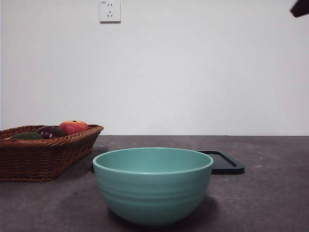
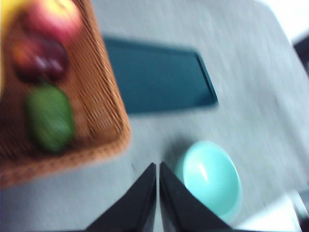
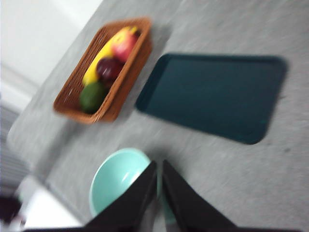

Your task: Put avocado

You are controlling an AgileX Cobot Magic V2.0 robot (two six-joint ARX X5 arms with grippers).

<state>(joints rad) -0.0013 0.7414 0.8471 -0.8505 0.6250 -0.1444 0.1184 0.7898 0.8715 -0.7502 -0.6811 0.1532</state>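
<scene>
Leftmost, the avocado (image 1: pixel 27 136) lies in the wicker basket (image 1: pixel 43 157) beside the purple fruit (image 1: pixel 50 132) and red fruit (image 1: pixel 73 127), then the teal bowl (image 1: pixel 153 186) and dark tray (image 1: pixel 223 162) on the worktop (image 1: pixel 270 193), while the left gripper (image 2: pixel 158 166) and right gripper (image 3: pixel 159 164) hang above, jaws closed and empty.

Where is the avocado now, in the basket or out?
In. The avocado lies inside the wicker basket, beside the dark purple fruit; no gripper holds it.
</scene>
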